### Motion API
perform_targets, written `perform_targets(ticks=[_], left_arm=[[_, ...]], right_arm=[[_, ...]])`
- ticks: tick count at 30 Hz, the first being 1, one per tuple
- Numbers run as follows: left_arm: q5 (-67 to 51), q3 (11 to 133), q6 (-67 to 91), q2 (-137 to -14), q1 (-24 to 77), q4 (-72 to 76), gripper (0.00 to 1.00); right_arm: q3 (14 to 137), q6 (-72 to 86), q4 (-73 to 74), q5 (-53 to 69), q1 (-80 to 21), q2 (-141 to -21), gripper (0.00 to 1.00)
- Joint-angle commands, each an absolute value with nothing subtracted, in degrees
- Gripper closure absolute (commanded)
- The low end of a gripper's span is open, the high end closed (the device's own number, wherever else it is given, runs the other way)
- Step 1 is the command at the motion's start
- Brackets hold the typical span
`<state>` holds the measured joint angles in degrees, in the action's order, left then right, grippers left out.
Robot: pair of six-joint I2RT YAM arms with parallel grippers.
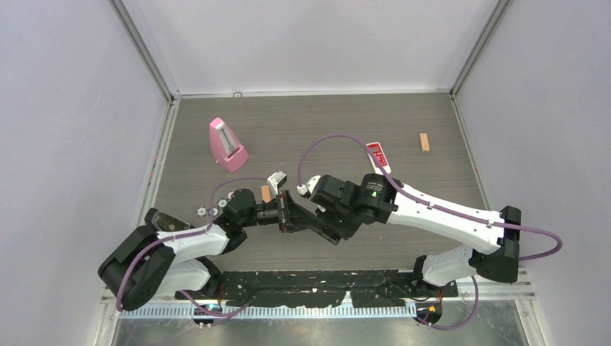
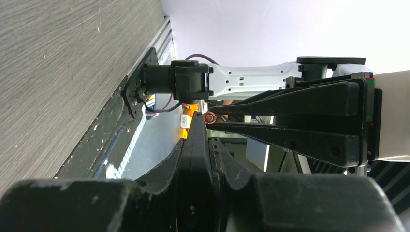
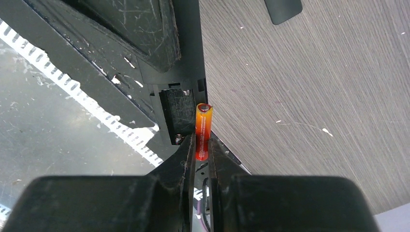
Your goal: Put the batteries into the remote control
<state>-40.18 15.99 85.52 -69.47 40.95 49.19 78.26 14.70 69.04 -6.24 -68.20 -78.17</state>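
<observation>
My left gripper (image 2: 198, 145) is shut on a black remote control (image 2: 197, 169), held edge-on above the table (image 1: 284, 202). My right gripper (image 3: 202, 145) is shut on one of the batteries (image 3: 203, 129), a thin orange-red cylinder. That battery stands out past the fingertips, right beside the remote's open battery bay (image 3: 174, 113), where a small spring (image 3: 178, 140) shows. In the left wrist view the battery's end (image 2: 209, 117) touches the remote's edge. In the top view the two grippers meet near the table's middle front (image 1: 297, 216). No other batteries show.
A white and red remote (image 1: 377, 153) lies at the back right, with a tan block (image 1: 424, 142) beyond it. A pink metronome (image 1: 228, 144) stands at the back left. Another tan block (image 1: 266, 192) and dark discs (image 1: 201, 211) lie near the left arm.
</observation>
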Motion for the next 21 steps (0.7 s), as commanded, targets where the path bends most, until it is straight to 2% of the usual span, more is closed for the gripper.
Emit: perform_targets(ticks=[1,15,21], left_arm=[[-41.51,16.80,85.35,-69.88,41.57,53.17,1.00],[-40.81,17.04,85.12,-70.01,41.75,52.33,1.00],[-40.94,16.88,84.73,-69.37,41.75,51.82,1.00]], right_arm=[[80.56,11.39,69.61,-5.81,-68.80,-78.48,0.95],[79.74,10.08,68.40,-1.56,-69.34,-78.29,0.95],[79.24,10.70,68.78,-3.70,-69.42,-79.34,0.95]])
